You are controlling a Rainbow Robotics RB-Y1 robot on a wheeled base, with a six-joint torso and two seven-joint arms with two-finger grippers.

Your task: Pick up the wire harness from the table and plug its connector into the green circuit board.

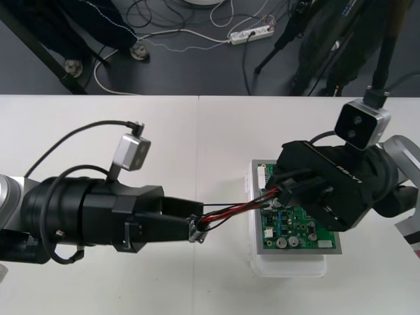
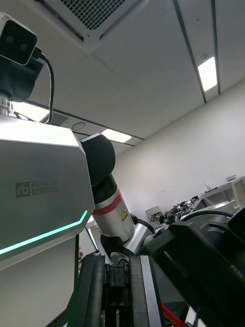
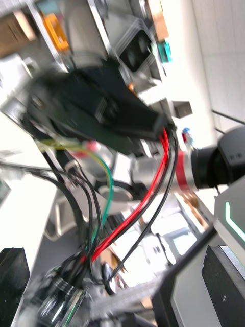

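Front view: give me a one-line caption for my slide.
The left claw is open by the wire harness's socket end, the right claw grips its plug end over the green circuit board.

the left arm (image 1: 65, 210) is reaching in low from the left, lying almost level, with its wrist camera (image 1: 131, 152) riding on top. the left gripper (image 1: 197, 228) is pointing to the right and is standing open by the socket end of the wire harness (image 1: 236, 211). the right arm (image 1: 394, 180) is coming in from the right, bending down at the wrist, its camera (image 1: 362, 125) standing above. the right gripper (image 1: 285, 190) is facing the left one, clamping the harness's other end; in the right wrist view its fingers (image 2: 94, 296) are standing near the middle. the two grippers are sitting near each other, not touching.
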